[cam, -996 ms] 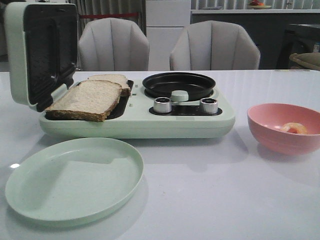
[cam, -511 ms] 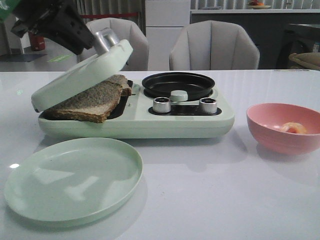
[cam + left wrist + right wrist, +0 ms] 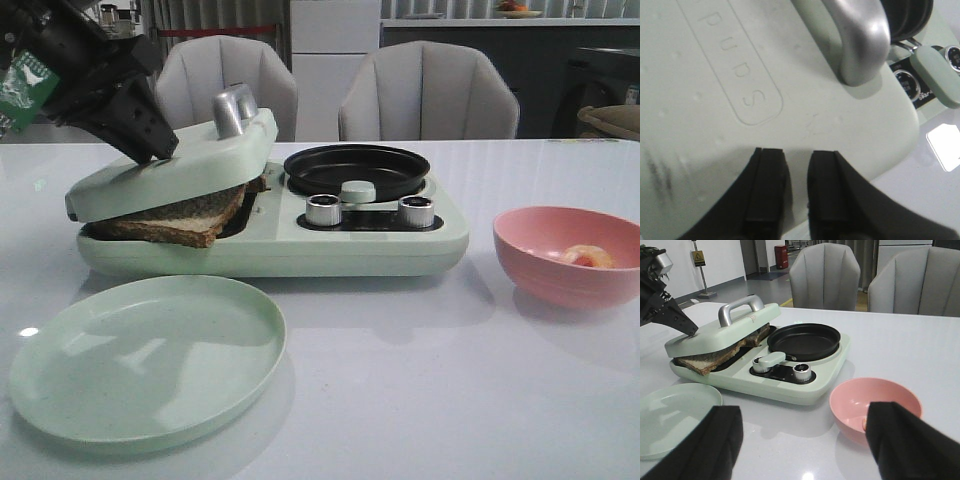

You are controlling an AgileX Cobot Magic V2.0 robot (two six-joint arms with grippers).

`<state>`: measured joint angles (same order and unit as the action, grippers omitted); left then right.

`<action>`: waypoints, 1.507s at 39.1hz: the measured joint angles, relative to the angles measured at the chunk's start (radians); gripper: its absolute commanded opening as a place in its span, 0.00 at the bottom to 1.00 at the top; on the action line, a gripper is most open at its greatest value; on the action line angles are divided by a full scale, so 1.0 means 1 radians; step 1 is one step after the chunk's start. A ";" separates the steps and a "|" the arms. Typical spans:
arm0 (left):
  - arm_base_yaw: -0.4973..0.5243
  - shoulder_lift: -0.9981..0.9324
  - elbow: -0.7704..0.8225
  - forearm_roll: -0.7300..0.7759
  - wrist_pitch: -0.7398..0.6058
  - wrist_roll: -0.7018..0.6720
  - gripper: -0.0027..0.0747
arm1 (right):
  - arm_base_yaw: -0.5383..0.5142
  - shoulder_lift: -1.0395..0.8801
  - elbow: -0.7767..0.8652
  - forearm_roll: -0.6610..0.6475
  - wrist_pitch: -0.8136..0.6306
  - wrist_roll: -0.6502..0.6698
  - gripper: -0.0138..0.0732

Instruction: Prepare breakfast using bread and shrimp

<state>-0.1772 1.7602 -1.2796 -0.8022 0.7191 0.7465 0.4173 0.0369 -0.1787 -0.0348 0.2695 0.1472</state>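
The left gripper (image 3: pixel 790 187) is pressing its tips on the top of the sandwich maker's lid (image 3: pixel 170 165), its jaws standing close together with a narrow gap and clamping nothing; the lid's silver handle (image 3: pixel 232 110) is rising just beyond them. The lid is lying tilted, partly lowered over the bread (image 3: pixel 175 225), whose two slices are sitting in the press compartment on the left side of the pale green breakfast machine (image 3: pixel 350 245), with one crusted edge protruding at the front. On the machine's right side a black round pan (image 3: pixel 357 170) is resting above two silver knobs (image 3: pixel 325 210). A pale green plate (image 3: pixel 148 358) is lying on the white table (image 3: pixel 420 380) just in front of the machine. The pink bowl (image 3: pixel 560 255) is standing to the right, apart from the machine, and is holding the shrimp (image 3: pixel 588 256). The right gripper (image 3: pixel 802 437) is hovering over the table near the bowl, jaws wide apart and gripping nothing.
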 measured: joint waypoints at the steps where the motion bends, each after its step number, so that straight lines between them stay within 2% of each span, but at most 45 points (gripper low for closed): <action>1: 0.000 0.000 0.001 0.000 -0.004 0.000 0.30 | 0.000 0.000 0.000 0.000 0.000 0.000 0.85; 16: 0.000 -0.024 -0.013 0.059 0.030 -0.007 0.30 | 0.000 0.000 0.000 0.000 0.000 0.000 0.85; 24: 0.000 -0.140 -0.057 0.249 0.074 -0.089 0.30 | 0.000 0.000 0.000 0.000 0.000 0.000 0.85; 28: 0.000 -0.223 -0.063 0.402 0.105 -0.180 0.29 | 0.000 0.000 0.000 0.000 0.000 0.000 0.85; 33: 0.000 -0.339 -0.054 0.594 0.126 -0.344 0.18 | 0.000 0.000 0.000 0.000 0.000 0.000 0.85; 36: 0.000 -0.418 -0.024 0.705 0.127 -0.430 0.18 | 0.000 0.000 0.000 0.000 0.000 0.000 0.85; 40: 0.000 -0.505 0.020 0.759 0.127 -0.476 0.18 | 0.000 0.000 0.000 0.000 0.000 0.000 0.85; 59: -0.002 -0.971 0.448 0.760 -0.022 -0.522 0.18 | 0.000 0.000 0.000 0.000 0.000 0.000 0.85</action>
<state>-0.1788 0.7895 -0.8312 -0.0420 0.6969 0.2243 0.4173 0.0369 -0.1787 -0.0348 0.2695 0.1472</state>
